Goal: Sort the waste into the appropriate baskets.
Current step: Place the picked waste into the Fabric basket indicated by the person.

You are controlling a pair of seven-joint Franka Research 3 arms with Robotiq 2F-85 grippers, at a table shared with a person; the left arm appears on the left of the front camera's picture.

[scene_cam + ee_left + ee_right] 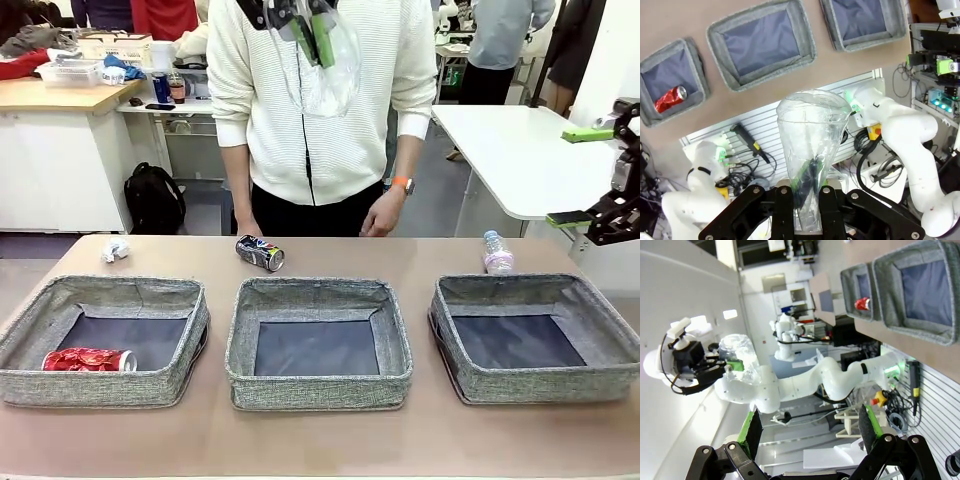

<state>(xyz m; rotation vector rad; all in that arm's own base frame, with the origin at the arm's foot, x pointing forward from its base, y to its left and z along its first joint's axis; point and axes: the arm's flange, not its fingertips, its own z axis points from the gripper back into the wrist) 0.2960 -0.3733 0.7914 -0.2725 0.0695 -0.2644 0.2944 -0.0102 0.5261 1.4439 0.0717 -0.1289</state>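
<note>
The clear plastic bag (812,130) is clamped in the left gripper (805,200), a grip plainest in the left wrist view, high above the table (670,20). The right gripper (578,175) gapes open. The left basket (100,390) holds the red can (88,360).
</note>
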